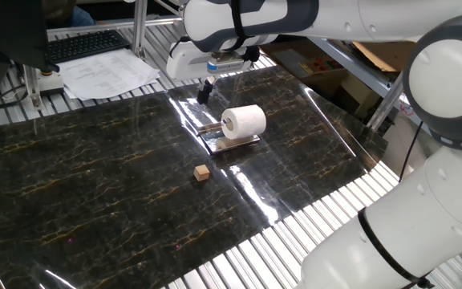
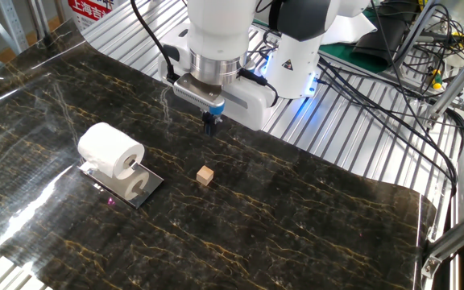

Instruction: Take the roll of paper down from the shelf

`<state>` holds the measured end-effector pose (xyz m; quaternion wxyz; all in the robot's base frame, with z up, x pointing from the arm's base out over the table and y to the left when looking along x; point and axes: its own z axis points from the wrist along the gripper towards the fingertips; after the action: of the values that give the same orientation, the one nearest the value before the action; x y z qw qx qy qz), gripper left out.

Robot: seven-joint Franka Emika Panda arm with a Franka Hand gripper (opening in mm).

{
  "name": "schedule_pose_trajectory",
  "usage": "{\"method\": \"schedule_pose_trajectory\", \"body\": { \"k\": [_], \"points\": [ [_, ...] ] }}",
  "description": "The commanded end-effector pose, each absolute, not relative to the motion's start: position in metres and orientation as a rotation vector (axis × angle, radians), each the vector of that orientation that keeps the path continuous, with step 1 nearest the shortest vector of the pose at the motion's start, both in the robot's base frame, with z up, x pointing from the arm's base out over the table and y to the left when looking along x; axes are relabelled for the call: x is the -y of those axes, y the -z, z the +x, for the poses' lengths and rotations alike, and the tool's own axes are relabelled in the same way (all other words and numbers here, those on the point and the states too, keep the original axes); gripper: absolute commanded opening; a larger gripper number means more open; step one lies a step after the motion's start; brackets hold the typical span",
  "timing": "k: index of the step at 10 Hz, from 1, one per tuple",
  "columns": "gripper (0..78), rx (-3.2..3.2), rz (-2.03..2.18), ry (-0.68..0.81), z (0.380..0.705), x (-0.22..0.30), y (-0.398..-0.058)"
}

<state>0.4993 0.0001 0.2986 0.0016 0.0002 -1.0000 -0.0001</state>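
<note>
Nearest in one fixed view, a small tan wooden cube (image 1: 203, 172) sits alone on the dark marbled tabletop (image 1: 95, 177), in front of the shelf. Behind it the white soft paper roll (image 1: 243, 121) lies on its side on the shiny low metal shelf (image 1: 229, 142), hollow core showing. Beyond the shelf the black two-finger gripper (image 2: 209, 124) hangs above the table, empty, fingers pressed together. Printed paper sheets (image 1: 107, 74) lie farthest, partly cut off.
</note>
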Motion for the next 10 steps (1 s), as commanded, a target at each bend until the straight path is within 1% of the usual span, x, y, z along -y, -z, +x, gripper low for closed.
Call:
{"method": "schedule_pose_trajectory", "body": {
  "k": [1,10],
  "points": [
    [0.0,3.103,-0.225,0.052,0.4993,-0.0001,-0.2986],
    [0.0,3.105,-0.268,-0.007,0.5014,0.0025,-0.2987]
  ]
}}
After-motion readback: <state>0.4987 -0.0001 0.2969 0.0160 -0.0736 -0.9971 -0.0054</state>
